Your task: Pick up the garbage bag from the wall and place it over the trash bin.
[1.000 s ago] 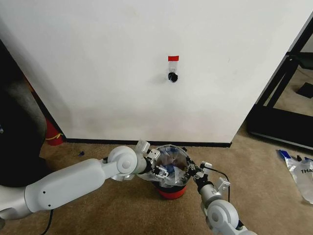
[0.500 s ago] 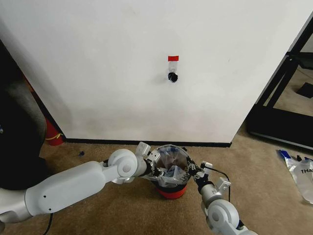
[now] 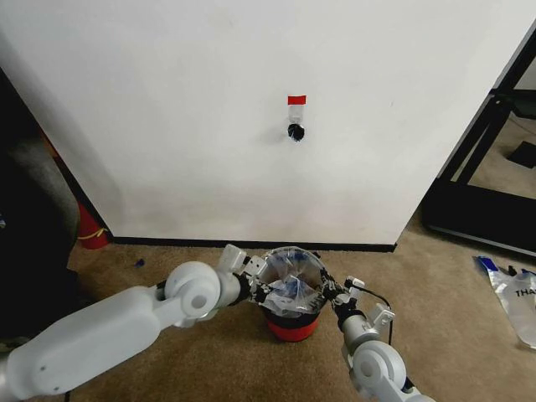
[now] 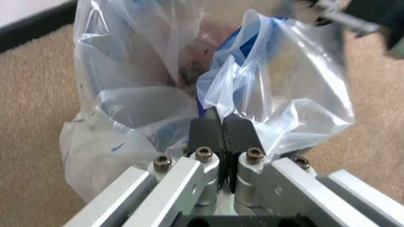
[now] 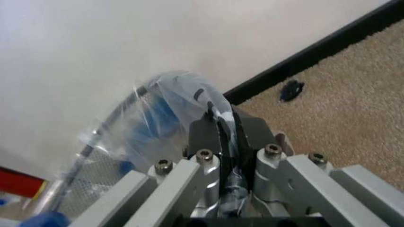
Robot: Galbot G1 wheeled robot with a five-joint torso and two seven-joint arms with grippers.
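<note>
We see the left gripper (image 4: 221, 124) with its two dark fingers pressed together on a fold of the thin clear plastic garbage bag with blue print (image 4: 189, 90), low in the centre of the left wrist view. In the head view that left gripper (image 3: 261, 291) sits just left of the small round dark bin with a red base (image 3: 295, 328), at the lower centre of the frame. Compared with the picture a second ago, the white left arm has swung so its elbow joint lies further left and lower, and the gripper has drawn slightly away from the middle of the bin.

The right gripper (image 5: 222, 124) has its fingers closed on another pinch of the same bag (image 5: 165, 101), whose film runs down between them. In the head view the right gripper (image 3: 328, 293) is at the bin's right rim, much where it was before.

The garbage bag (image 3: 293, 270) is spread between the two grippers over the mouth of the bin, lining its inside and draped over its rim.

Above, in the centre of the head view, the plain white wall (image 3: 167, 109) carries a small red tape strip (image 3: 296, 100) and a black hook (image 3: 295, 131), as before. A second clear-and-blue plastic bag (image 3: 515, 293) lies on the tan carpet (image 3: 452, 285) at the right edge.
</note>
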